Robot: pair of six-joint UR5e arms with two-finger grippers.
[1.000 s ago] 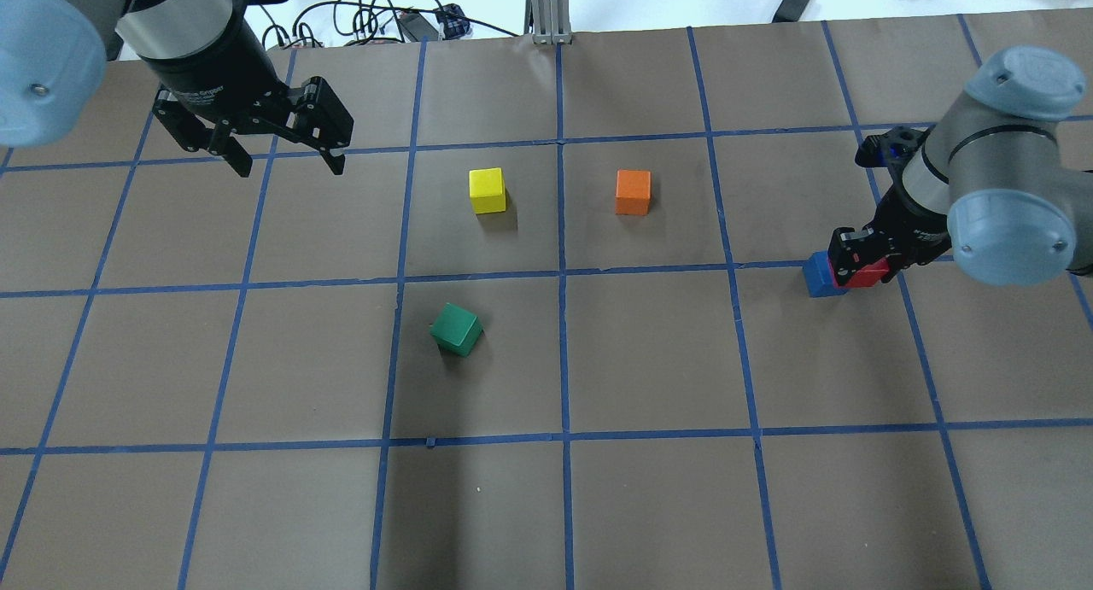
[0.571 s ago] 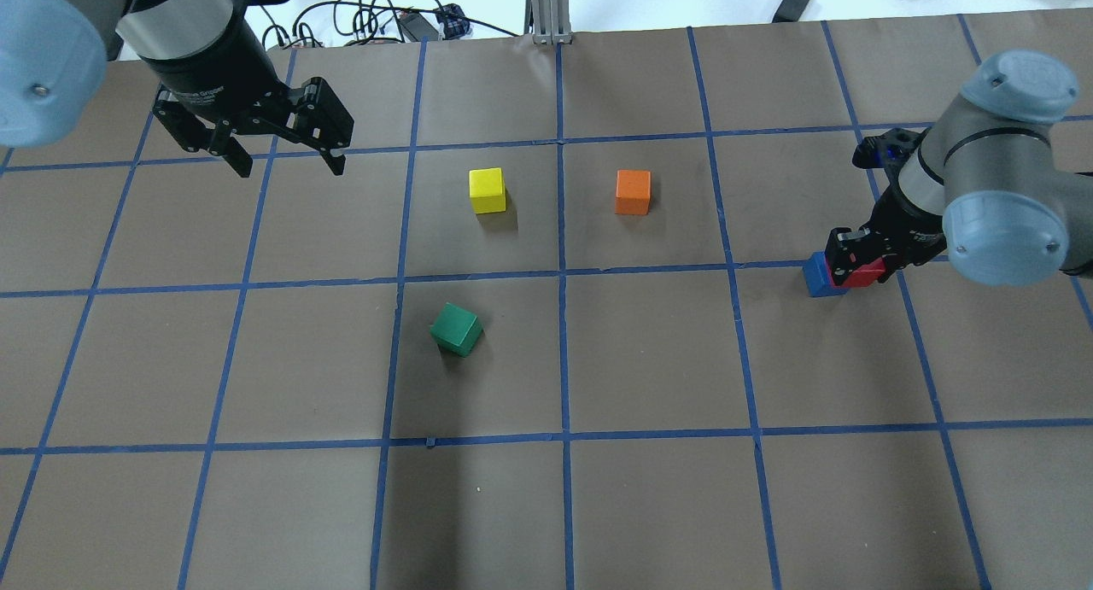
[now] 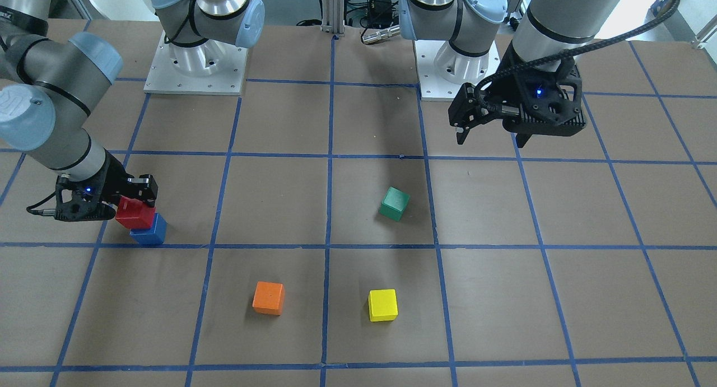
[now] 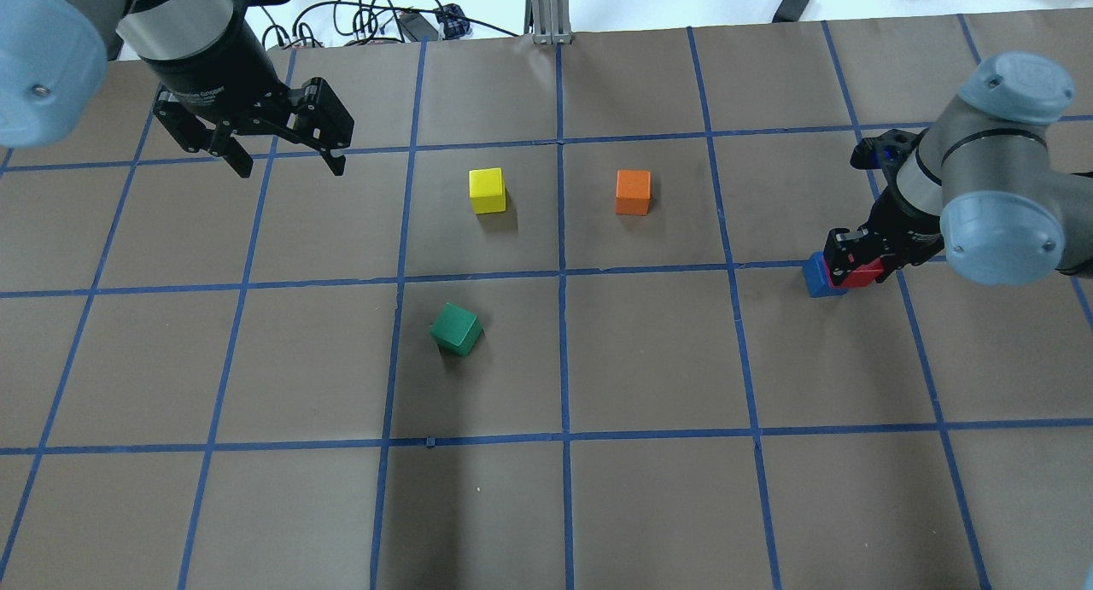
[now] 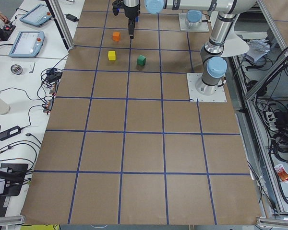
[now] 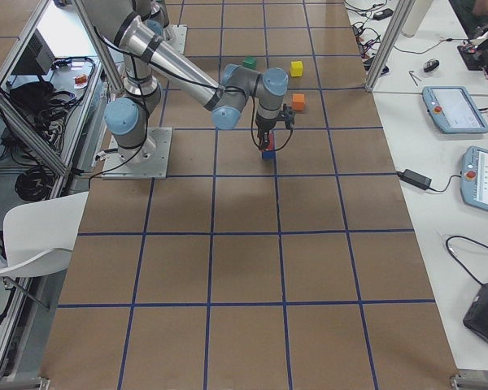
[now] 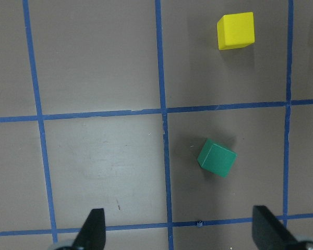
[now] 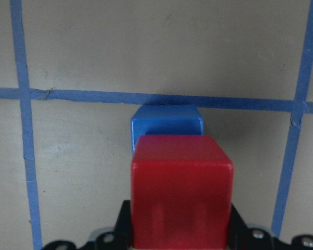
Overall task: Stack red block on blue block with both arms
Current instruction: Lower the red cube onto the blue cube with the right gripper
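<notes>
My right gripper (image 4: 858, 264) is shut on the red block (image 4: 866, 272) at the table's right side. The red block (image 3: 132, 211) is held low, right beside the blue block (image 3: 150, 231) and overlapping its near top edge. I cannot tell if they touch. In the right wrist view the red block (image 8: 181, 187) fills the foreground, with the blue block (image 8: 167, 121) just beyond it against a tape line. My left gripper (image 4: 286, 165) is open and empty, raised over the far left of the table. Its fingertips (image 7: 92, 229) frame the left wrist view.
A yellow block (image 4: 487, 189) and an orange block (image 4: 633, 191) sit mid-table at the far side. A green block (image 4: 456, 329) lies turned nearer the robot. Blue tape lines grid the brown table (image 4: 649, 505). Cables lie beyond the far edge.
My right gripper has shifted slightly left with the red block, closer onto the blue block. The left arm has not moved.
</notes>
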